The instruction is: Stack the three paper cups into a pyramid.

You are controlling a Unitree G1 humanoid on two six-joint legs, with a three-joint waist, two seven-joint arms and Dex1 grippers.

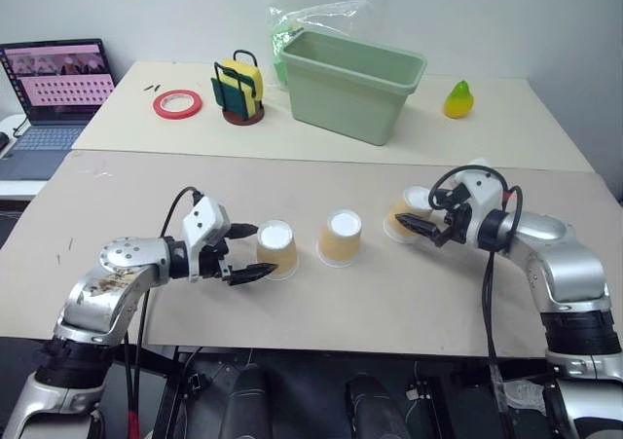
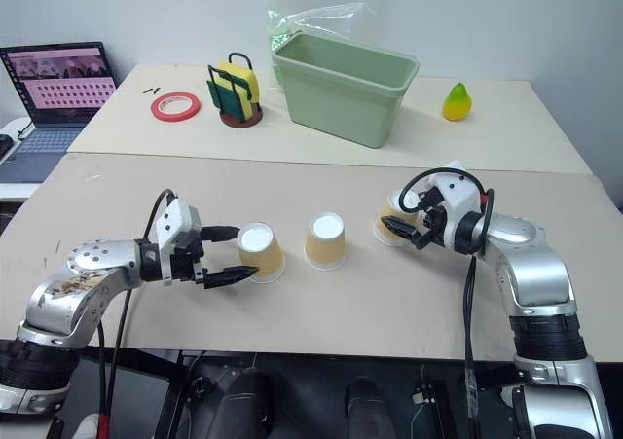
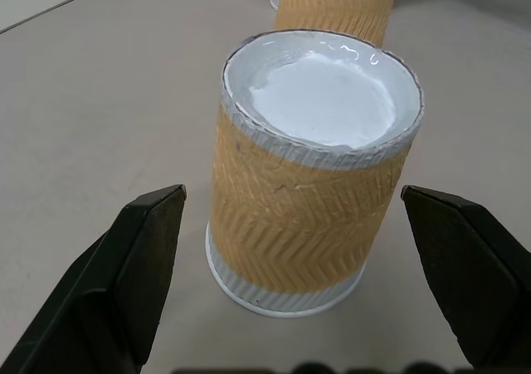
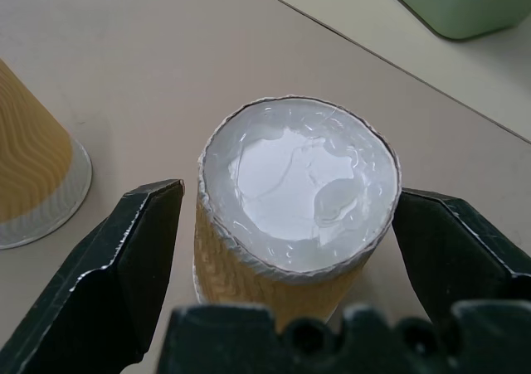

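Straddling the left tan ribbed paper cup [image 1: 276,247], the left hand [image 1: 243,254] gapes wide, gripping nothing; the right hand [image 1: 421,227] brackets the right cup [image 1: 404,215] likewise; middle cup [image 1: 341,237] stands between on the desk [image 1: 146,196].

Three paper cups stand inverted in a row on the front table [image 2: 321,312]: left cup [image 2: 260,251], middle cup [image 2: 325,240], right cup [image 2: 393,220]; left gripper [image 2: 232,255] brackets the left cup, fingers spread, no contact evident; right gripper [image 2: 397,230] straddles the right cup, partly hiding it; green tub [image 2: 346,87] sits on the rear table.
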